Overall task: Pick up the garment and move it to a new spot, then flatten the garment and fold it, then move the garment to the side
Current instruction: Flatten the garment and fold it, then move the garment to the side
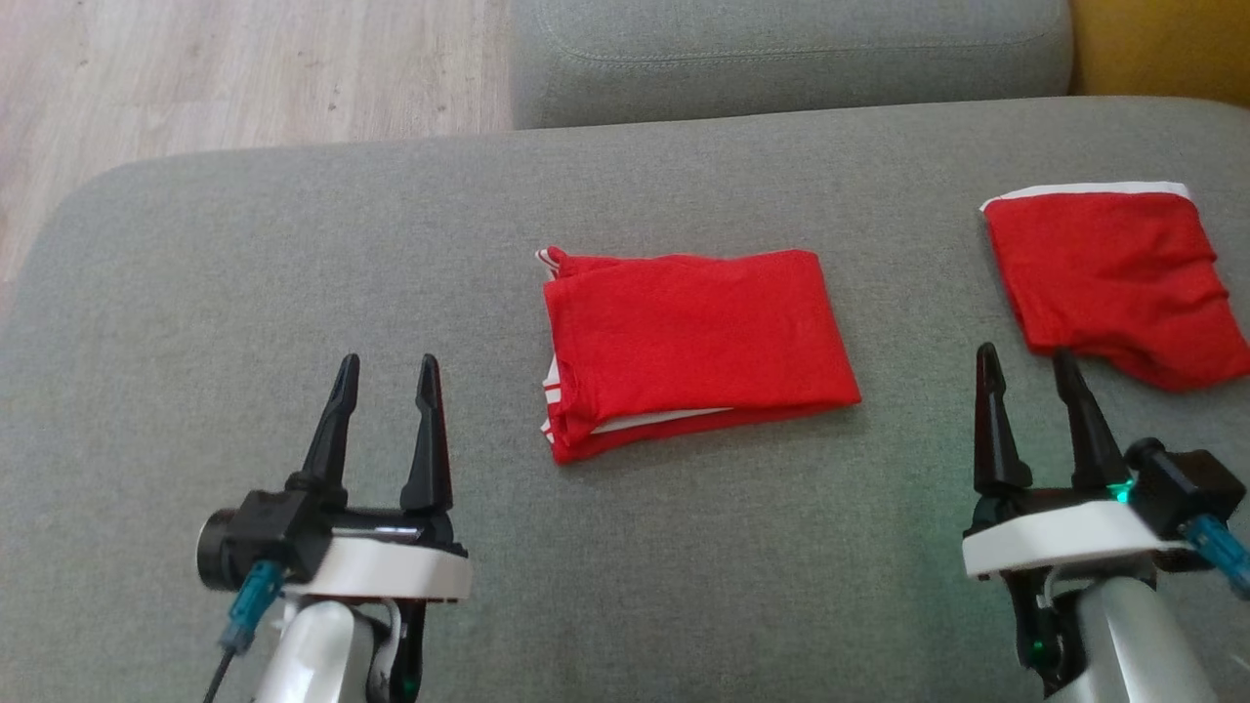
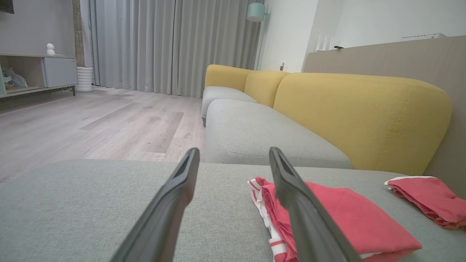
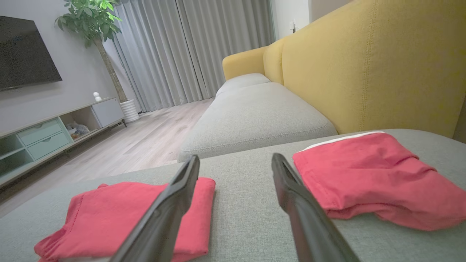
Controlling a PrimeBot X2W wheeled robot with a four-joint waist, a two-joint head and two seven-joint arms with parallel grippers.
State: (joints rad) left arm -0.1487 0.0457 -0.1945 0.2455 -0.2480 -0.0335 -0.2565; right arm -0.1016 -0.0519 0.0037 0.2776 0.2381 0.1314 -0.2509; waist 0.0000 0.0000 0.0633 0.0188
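— Where is the folded red garment [image 1: 693, 342] lying?
— It is resting at the middle of the grey cushion [image 1: 244, 254], between the two arms. A second red garment [image 1: 1113, 278] is lying further to the robot's right.
— And the claws?
— The left gripper [image 1: 389, 361] and the right gripper [image 1: 1024, 351] are both standing spread wide, gripping nothing. The right one is pointing just beside the second garment.

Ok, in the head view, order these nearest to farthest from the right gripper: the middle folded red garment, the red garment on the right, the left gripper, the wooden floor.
1. Red garment on the right, just beyond the right gripper.
2. Folded red garment, centre of the view.
3. Left gripper, lower left.
4. Wooden floor, upper left.
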